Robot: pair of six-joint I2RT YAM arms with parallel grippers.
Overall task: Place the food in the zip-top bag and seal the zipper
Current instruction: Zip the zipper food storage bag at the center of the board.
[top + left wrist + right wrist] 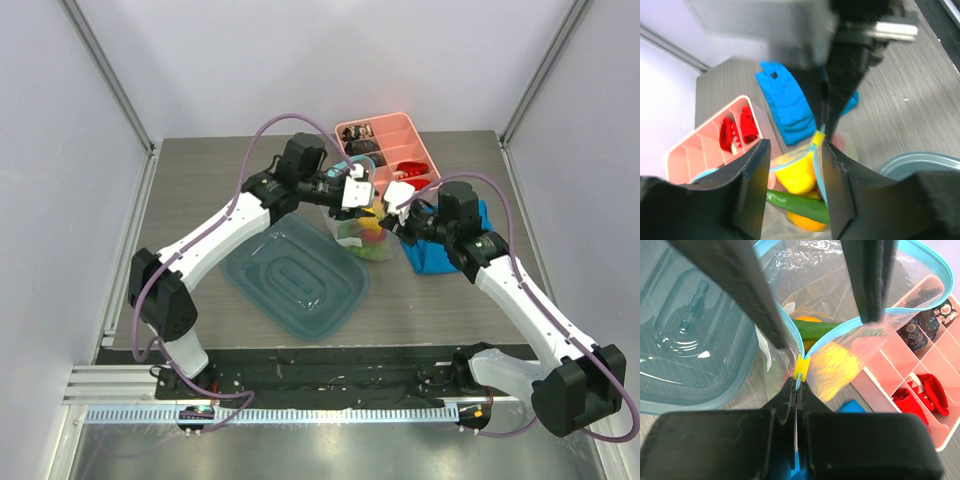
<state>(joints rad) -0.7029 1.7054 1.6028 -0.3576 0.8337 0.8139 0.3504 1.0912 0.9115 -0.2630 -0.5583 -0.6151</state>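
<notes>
The zip-top bag (362, 238) stands mid-table between my two grippers, its mouth open. In the left wrist view it holds a yellow fruit (797, 172), a green cucumber (799, 204) and an orange (805, 223). My left gripper (792, 145) is open, its fingers (747, 190) straddling the bag's mouth from above. The light blue zipper (840, 329) carries a yellow slider (800, 367) at its near end. My right gripper (797, 390) is shut on the zipper strip just behind the slider. In the top view the left gripper (358, 197) and the right gripper (400, 215) flank the bag.
A pink divided box (392, 140) with dark and red items stands behind the bag. A teal translucent tray (295, 275) lies left of the bag. A blue folded cloth (440, 252) lies under the right gripper. Grey walls enclose the table.
</notes>
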